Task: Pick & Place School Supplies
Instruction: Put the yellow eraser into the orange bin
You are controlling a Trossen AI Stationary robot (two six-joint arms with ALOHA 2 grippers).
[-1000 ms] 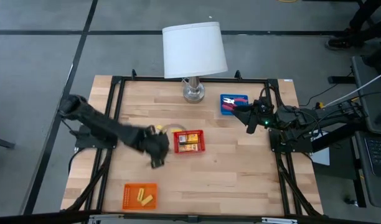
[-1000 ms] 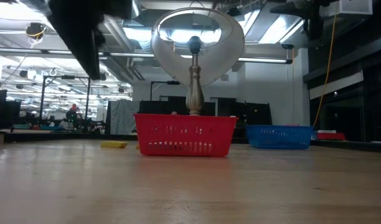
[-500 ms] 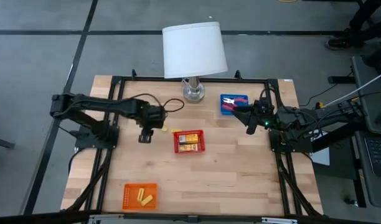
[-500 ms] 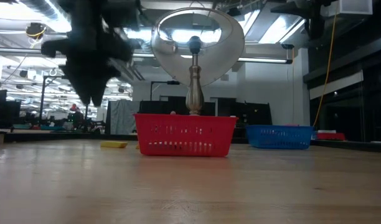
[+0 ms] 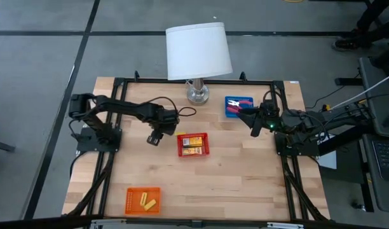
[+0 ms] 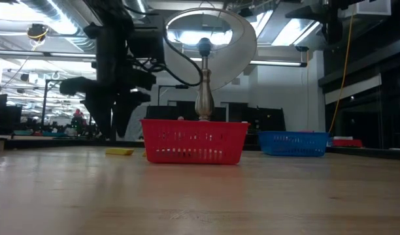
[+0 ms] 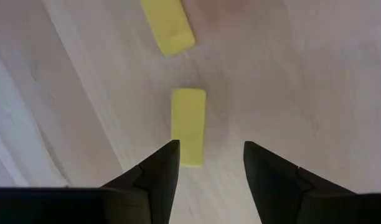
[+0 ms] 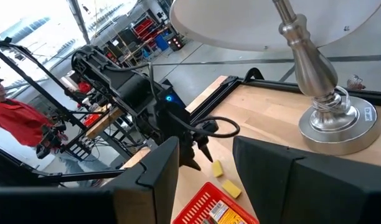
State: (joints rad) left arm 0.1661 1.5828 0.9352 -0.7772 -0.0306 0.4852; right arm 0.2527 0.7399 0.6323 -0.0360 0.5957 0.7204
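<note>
The left gripper [image 5: 154, 138] hangs over the bench [image 5: 245, 178] just beside the red tray [image 5: 193, 144], on the side away from the blue tray [image 5: 238, 105]. Its fingers [image 7: 154, 174] are spread apart and hold nothing. In the left wrist view a yellow block [image 7: 188, 126] lies flat on the wood ahead of the fingertips, its near end just reaching the gap between them but closer to one finger than the other; neither finger touches it. A second yellow block [image 7: 167, 26] lies a little farther on, tilted and apart from the first. The right wrist view shows the same pair on the bench beside the red tray's corner, below the left gripper. In the low view, one yellow piece [image 6: 119, 151] rests on the bench beside the red tray, with the left arm's dark body hanging above it.

The red tray holds orange-yellow pieces [image 5: 192, 142]. The orange tray [image 5: 142, 200], well apart from the red tray toward the bench's near edge, holds two pale yellow blocks [image 5: 147, 203]. The blue tray, near the lamp [image 5: 197, 57], holds pink-handled tools [image 5: 243, 103].

The right gripper [image 5: 253, 123] waits beside the blue tray, fingers parted and empty.
</note>
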